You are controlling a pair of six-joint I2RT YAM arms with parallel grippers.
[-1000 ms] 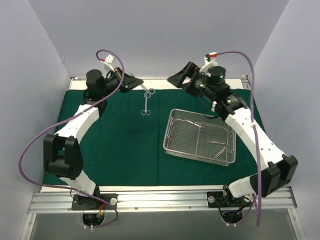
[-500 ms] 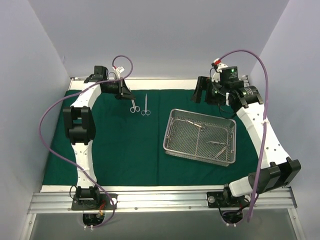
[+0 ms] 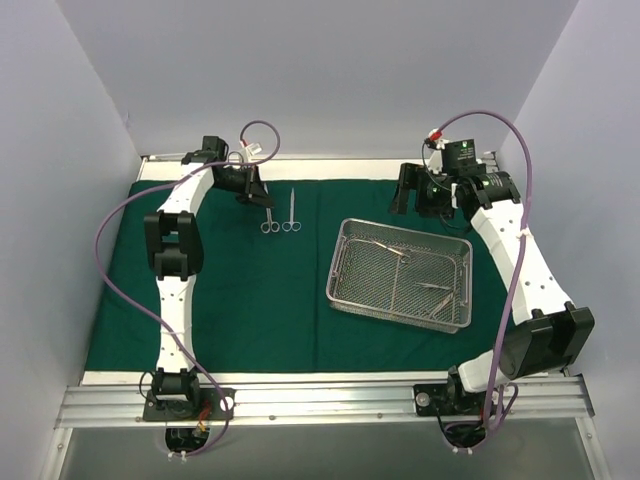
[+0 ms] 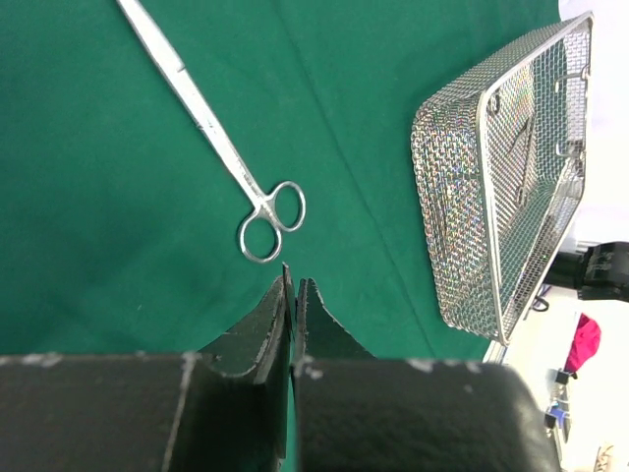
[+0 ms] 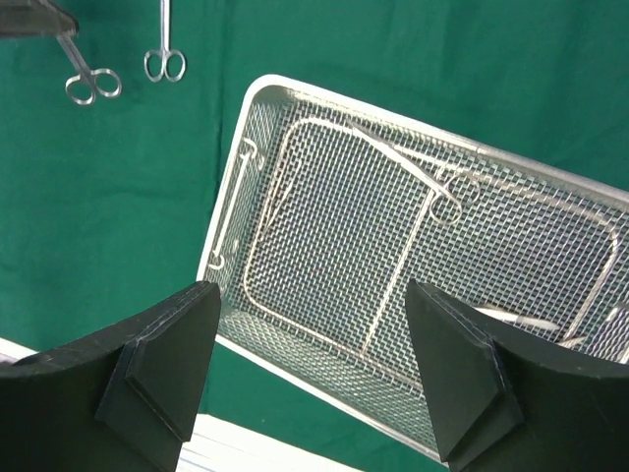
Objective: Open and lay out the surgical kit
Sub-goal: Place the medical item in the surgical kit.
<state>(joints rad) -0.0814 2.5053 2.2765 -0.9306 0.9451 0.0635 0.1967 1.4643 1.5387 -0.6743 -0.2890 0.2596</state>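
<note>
The surgical kit lies opened. Its dark green drape [image 3: 250, 300] is spread flat over the table. The silver wire-mesh tray [image 3: 340, 262] stands on it right of centre, with steel instruments [image 3: 390, 248] still inside. Two pairs of scissors [image 3: 268, 215] [image 3: 291, 212] lie side by side on the cloth at the back. My left gripper [image 3: 252, 185] is shut on the tips of the left pair; in its wrist view one pair of scissors [image 4: 226, 157] lies just ahead of the gripper [image 4: 293, 280]. My right gripper [image 5: 312, 295] hangs open above the tray's [image 5: 236, 211] back edge, holding nothing.
A metal rail [image 3: 320, 400] with both arm bases runs along the near edge. White walls close in the left, right and back. Purple cables [image 3: 110, 260] loop beside each arm. A bare white table strip [image 3: 330, 168] shows behind the drape.
A second pair of scissors now lies beside the first on the cloth. The left gripper has moved a little toward the near edge, shut on the second pair. The right gripper has swung from the back centre to over the tray.
</note>
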